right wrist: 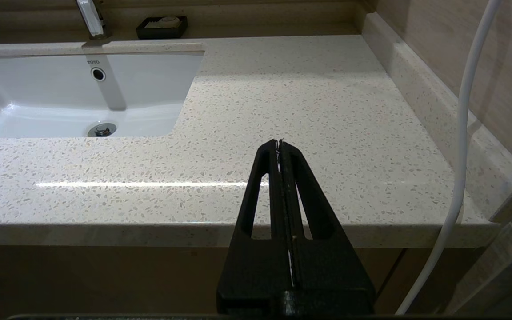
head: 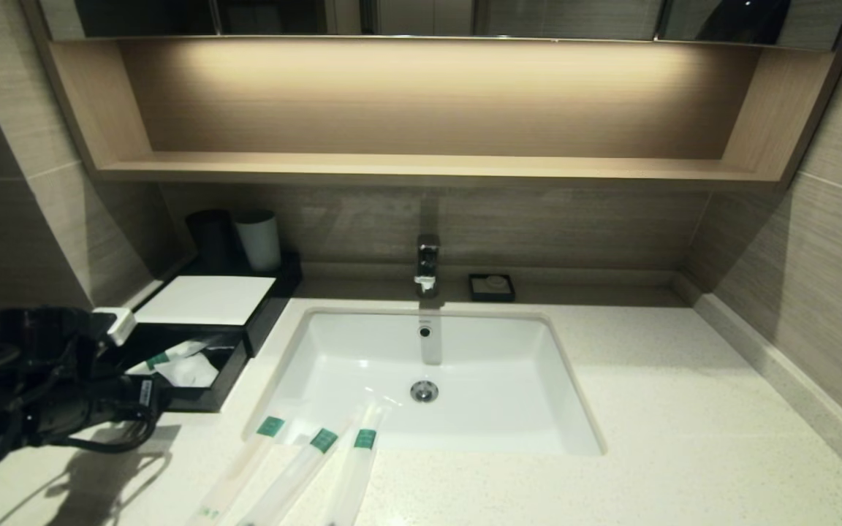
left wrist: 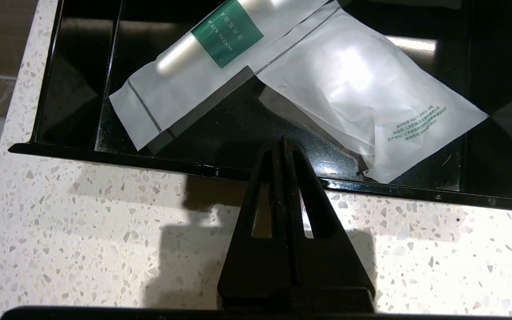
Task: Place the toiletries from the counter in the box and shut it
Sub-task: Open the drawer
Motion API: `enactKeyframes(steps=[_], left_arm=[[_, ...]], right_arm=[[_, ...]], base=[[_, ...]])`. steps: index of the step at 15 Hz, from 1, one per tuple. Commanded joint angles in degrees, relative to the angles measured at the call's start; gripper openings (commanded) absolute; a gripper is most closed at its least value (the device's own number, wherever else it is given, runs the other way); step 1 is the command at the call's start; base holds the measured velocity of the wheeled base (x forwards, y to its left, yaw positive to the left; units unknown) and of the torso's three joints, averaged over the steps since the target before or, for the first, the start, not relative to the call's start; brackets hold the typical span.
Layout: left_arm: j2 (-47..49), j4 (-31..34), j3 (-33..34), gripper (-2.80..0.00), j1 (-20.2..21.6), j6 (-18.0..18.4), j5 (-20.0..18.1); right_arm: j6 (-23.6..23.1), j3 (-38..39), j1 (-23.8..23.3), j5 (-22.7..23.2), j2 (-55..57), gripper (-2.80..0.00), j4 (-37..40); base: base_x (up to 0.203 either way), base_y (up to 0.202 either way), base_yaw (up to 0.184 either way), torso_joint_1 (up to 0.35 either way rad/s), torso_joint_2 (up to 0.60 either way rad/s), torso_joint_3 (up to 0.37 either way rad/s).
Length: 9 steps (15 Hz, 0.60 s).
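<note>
Left gripper (left wrist: 282, 142): your fingers are pressed together, empty, at the drawer's front lip.
Box (head: 205, 398): drawer pulled out, two packets already inside.
Sachets (head: 297, 475): three lie on the counter (head: 684, 453) by the sink (head: 552, 409).
Advice: spread your fingers before descending on the nearest sachet.
Right gripper (right wrist: 280, 142): closed, parked off the counter's edge.

Head view looks down over the counter (head: 684, 409); left wrist hangs close above the box (left wrist: 282, 175), perhaps tilted.
</note>
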Motion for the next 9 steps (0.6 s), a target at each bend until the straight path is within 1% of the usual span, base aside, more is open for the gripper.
enactKeyframes(steps=[1, 5, 9], left_arm=[[-1.7, 1.6, -0.1, -2.80, 0.0, 0.1, 0.0], [-4.1, 5.4, -0.3, -2.80, 0.0, 1.3, 0.0], [-7.3, 8.4, -0.7, -2.80, 0.0, 1.4, 0.0]], right_arm=[[0.0, 0.0, 0.0, 0.0, 0.1, -2.80, 0.0], [0.0, 0.0, 0.0, 0.0, 0.1, -2.80, 0.0], [0.0, 0.0, 0.0, 0.0, 0.1, -2.80, 0.0]], base=[[0.000, 0.000, 0.000, 0.000, 0.00, 0.000], [0.000, 0.000, 0.000, 0.000, 0.00, 0.000], [0.000, 0.000, 0.000, 0.000, 0.00, 0.000]])
